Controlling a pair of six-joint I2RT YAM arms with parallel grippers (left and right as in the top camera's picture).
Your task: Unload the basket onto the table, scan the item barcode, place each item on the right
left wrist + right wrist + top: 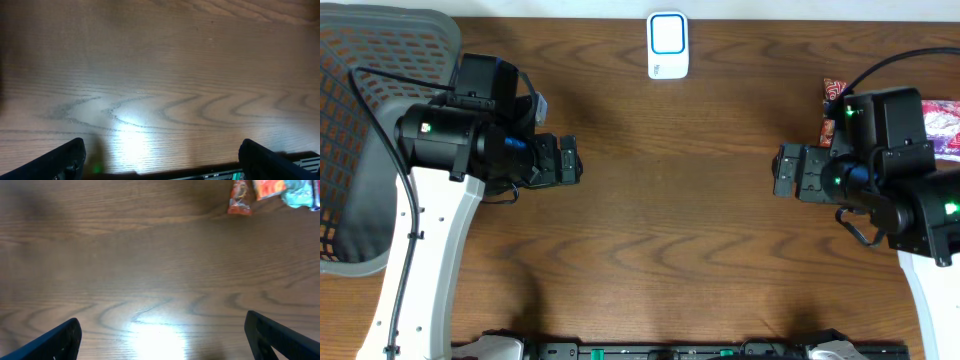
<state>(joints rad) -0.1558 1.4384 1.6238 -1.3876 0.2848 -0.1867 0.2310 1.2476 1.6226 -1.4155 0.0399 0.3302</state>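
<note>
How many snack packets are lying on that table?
4: a red one, an orange one, a teal one and a purple one, bunched at the table's right edge; the right arm may hide more.

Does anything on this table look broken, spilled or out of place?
Nothing stands out. The white scanner sits square at the table's far edge; the snack packets lie loosely heaped at the right, partly hidden by the right arm. No spills show.

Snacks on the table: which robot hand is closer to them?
Right. The right gripper is close beside the snacks; the left gripper is far off across the table.
</note>
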